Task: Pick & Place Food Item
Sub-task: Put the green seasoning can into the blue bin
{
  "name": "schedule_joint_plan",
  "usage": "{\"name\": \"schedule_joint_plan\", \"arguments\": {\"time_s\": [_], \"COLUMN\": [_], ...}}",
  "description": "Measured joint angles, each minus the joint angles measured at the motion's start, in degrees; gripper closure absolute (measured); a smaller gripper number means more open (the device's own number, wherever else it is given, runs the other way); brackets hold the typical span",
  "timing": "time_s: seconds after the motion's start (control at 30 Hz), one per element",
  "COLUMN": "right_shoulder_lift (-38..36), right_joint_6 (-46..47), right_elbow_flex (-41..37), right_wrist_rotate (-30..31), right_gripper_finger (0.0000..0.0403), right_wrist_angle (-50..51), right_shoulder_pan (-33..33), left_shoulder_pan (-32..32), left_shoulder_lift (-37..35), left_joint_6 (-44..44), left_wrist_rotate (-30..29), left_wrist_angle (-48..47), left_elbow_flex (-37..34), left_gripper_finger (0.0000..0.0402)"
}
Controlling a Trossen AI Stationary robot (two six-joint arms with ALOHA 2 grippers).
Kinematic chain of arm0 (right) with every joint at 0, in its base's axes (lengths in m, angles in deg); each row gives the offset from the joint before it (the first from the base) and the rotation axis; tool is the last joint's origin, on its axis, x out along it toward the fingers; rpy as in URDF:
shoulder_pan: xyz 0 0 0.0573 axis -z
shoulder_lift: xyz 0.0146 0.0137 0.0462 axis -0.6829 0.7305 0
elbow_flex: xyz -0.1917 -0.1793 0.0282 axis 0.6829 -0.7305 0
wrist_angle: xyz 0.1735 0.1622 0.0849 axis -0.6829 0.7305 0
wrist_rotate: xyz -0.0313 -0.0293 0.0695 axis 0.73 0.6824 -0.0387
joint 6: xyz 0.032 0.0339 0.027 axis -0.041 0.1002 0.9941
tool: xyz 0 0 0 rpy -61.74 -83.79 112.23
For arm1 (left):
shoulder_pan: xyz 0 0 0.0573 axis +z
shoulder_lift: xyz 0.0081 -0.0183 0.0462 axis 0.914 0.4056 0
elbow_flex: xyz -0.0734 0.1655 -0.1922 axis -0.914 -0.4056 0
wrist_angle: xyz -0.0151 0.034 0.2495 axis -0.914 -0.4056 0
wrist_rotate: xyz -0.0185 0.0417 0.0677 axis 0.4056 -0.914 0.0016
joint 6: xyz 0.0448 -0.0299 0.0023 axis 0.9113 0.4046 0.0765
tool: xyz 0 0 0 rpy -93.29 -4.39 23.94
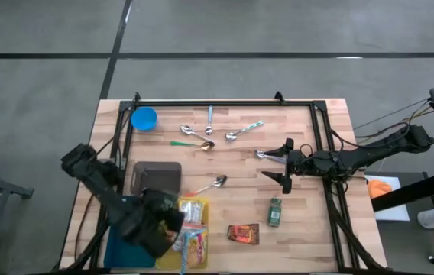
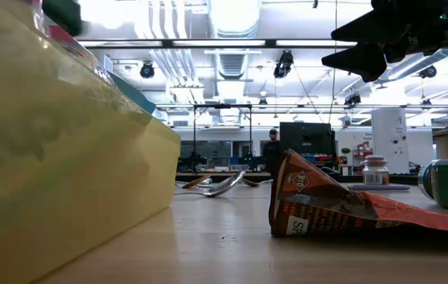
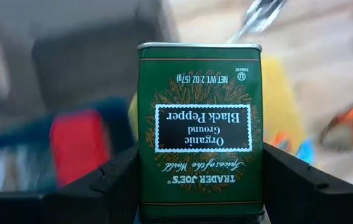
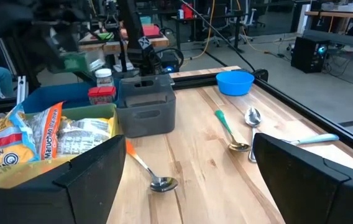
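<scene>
A green tin of ground black pepper [image 3: 200, 124] sits between the fingers of my left gripper [image 1: 165, 228], which is shut on it. It hangs above the yellow bin [image 1: 192, 258] at the table's near left, and shows blurred in the right wrist view [image 4: 74, 61]. A second green tin [image 1: 275, 212] lies on the table at the near right, beside an orange packet [image 1: 243, 234]. My right gripper [image 1: 286, 165] hovers open over the table's right half, with nothing between its fingers [image 4: 89, 180]. My left gripper pinches the tin's two narrow sides [image 3: 144, 180] between its two fingers [image 3: 117, 183], at the end toward the wrist. The fingers come from above, slanting steeply down. The tin is lifted clear, its printed face toward the camera and its far end [image 3: 199, 46] pointing away from the gripper.
The yellow bin holds noodle packets [image 4: 33, 143]; a blue bin [image 1: 121, 244] adjoins it on the left and a grey caddy [image 1: 157, 179] stands behind it. Several spoons [image 1: 217, 182] and a blue bowl [image 1: 144, 118] lie farther back. A black frame [image 1: 225, 103] edges the table.
</scene>
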Motion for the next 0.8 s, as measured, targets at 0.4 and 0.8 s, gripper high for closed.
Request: {"name": "schedule_joint_plan", "arguments": {"time_s": [0.4, 0.8], "right_shoulder_lift": [0.0, 0.0], "right_joint_6": [0.0, 0.0], "right_elbow_flex": [0.0, 0.0], "right_wrist_rotate": [0.0, 0.0], "right_gripper_finger": [0.0054, 0.0054], "right_wrist_angle": [0.0, 0.0], "right_shoulder_pan": [0.0, 0.0], "left_shoulder_pan": [-12.3, -18.6], "left_shoulder_lift": [0.4, 0.4], "left_joint_6": [-22.6, -36.4], "left_wrist_rotate": [14.3, 19.0], "left_wrist_angle": [1.2, 11.2], "left_elbow_flex": [-2.5, -13.3], "left_gripper_finger": [0.0141, 0.0141]}}
